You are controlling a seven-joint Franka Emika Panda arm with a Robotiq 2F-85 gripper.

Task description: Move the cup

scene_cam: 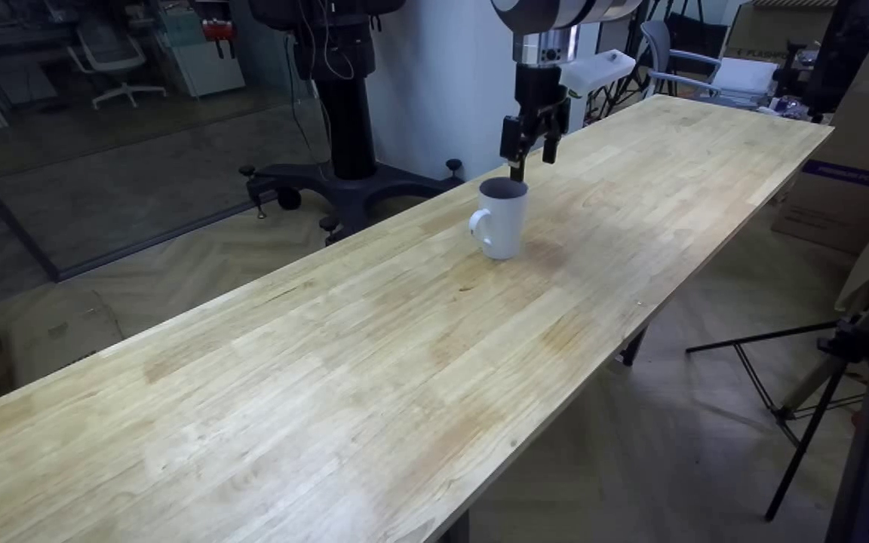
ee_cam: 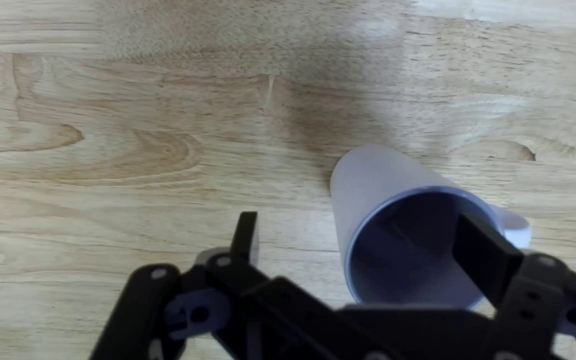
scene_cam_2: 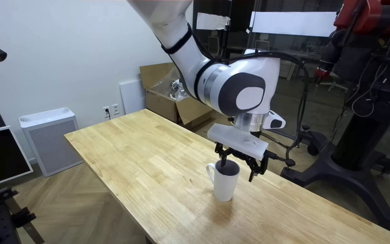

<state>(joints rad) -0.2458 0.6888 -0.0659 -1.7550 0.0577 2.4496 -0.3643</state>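
The cup [scene_cam_2: 225, 185] is apparently being straddled on one side for grasping, end effector [ee_cam: 359, 234] wide; closure is being required.

Any print on the cardboard boxes [scene_cam: 853, 136] is illegible.

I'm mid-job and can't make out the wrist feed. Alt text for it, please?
The open gripper has one finger overlapping the dark mouth of a white mug, the other finger left of it. The mug stands right of centre on a wooden table, handle at right.
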